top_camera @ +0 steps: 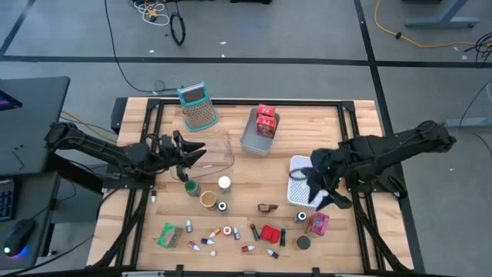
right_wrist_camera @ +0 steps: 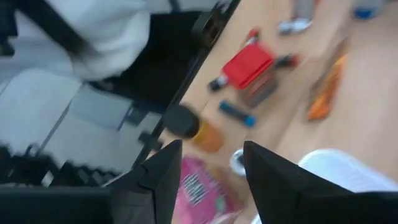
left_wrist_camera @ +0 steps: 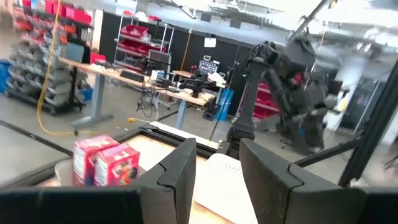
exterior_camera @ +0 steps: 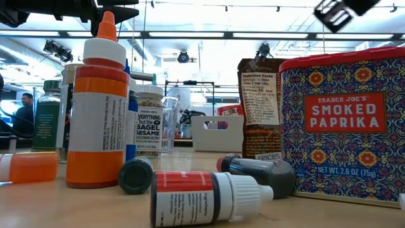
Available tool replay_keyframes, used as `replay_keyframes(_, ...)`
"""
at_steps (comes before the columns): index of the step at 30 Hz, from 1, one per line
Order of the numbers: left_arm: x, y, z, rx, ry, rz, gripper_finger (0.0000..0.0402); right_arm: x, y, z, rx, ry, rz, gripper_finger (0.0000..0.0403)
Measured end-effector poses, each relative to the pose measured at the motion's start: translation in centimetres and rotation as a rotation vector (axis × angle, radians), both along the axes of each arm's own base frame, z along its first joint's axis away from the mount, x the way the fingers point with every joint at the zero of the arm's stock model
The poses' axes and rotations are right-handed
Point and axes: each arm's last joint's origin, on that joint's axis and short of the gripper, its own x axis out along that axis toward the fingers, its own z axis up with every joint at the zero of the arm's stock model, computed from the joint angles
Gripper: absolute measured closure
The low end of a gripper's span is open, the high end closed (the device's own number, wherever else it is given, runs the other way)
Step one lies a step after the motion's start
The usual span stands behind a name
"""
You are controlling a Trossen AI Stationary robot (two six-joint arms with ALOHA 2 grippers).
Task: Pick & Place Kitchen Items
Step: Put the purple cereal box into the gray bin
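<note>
From overhead I saw the left gripper (top_camera: pixel 187 157) beside a clear tub (top_camera: pixel 216 152), right gripper (top_camera: pixel 321 192) above a white tray (top_camera: pixel 298 181); both jaws apart, empty. Small bottles (top_camera: pixel 231 235) lay scattered near the front edge. Only the low view read the paprika tin (exterior_camera: pixel 345 123). Two red boxes (top_camera: pixel 266 121) sat in a grey bin (top_camera: pixel 250 141).

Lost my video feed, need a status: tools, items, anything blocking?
Left tool empty, beside clear container. Right tool open, empty, over white tray. Pink tin and small bottles loose along front edge. Nothing blocking.
</note>
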Motion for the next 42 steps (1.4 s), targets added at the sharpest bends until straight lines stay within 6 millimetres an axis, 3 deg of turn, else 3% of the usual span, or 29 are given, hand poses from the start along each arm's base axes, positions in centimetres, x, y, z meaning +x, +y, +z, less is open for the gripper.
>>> replay_keyframes(7,0.0,0.0,0.0,-0.045,-0.016,-0.007,0.027,-0.2,2.8,-1.3,-0.031,0.076,0.136,0.0238)
replay_keyframes(14,0.0,0.0,0.0,-0.072,-0.025,-0.009,0.027,1.6,5.2,-4.0,-0.147,0.106,0.2,0.0239)
replay_keyframes(21,0.0,0.1,0.0,-0.074,-0.024,0.013,0.027,3.2,6.1,-7.1,-0.205,0.189,0.263,0.0239)
replay_keyframes(27,0.0,0.1,0.0,-0.073,-0.024,0.015,0.027,3.8,6.5,-8.3,-0.212,0.213,0.305,0.0245)
replay_keyframes(31,0.0,0.1,0.0,-0.073,-0.023,0.015,0.027,3.8,6.5,-8.4,-0.202,0.222,0.307,0.0277)
replay_keyframes(39,0.0,0.1,0.0,-0.068,-0.021,0.016,0.027,3.7,6.6,-8.4,-0.174,0.244,0.311,0.0388)
replay_keyframes(42,0.0,0.1,0.0,-0.068,-0.021,0.016,0.027,3.7,6.7,-8.4,-0.122,0.292,0.28,0.0391)
